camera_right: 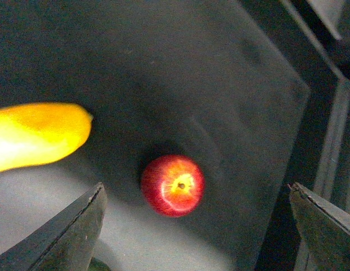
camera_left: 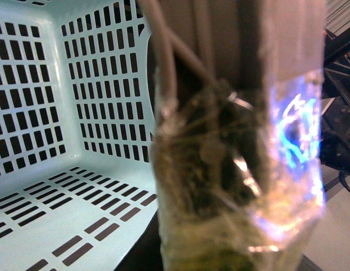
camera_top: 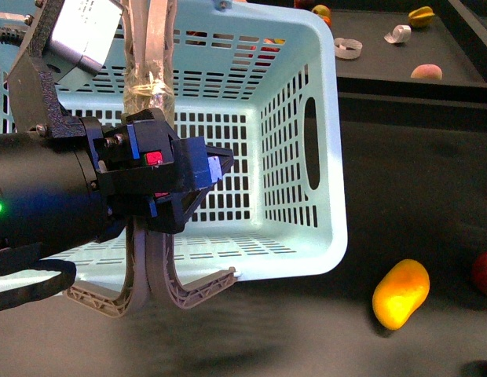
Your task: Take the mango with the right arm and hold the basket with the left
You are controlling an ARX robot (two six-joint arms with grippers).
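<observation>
The pale blue basket is tipped up with its open side facing me. My left gripper, with its blue block and red square, is shut on the basket's two taped brown-grey handles. The left wrist view shows the taped handles up close and the basket's slotted inside. The yellow-orange mango lies on the dark table to the right of the basket. In the right wrist view my right gripper is open and empty above a red apple, with the mango off to one side of it.
The red apple lies at the right edge, close to the mango. On the far table are a yellow starfruit, a pale peach-coloured fruit and two rolls of tape. The table's edge runs beside the apple.
</observation>
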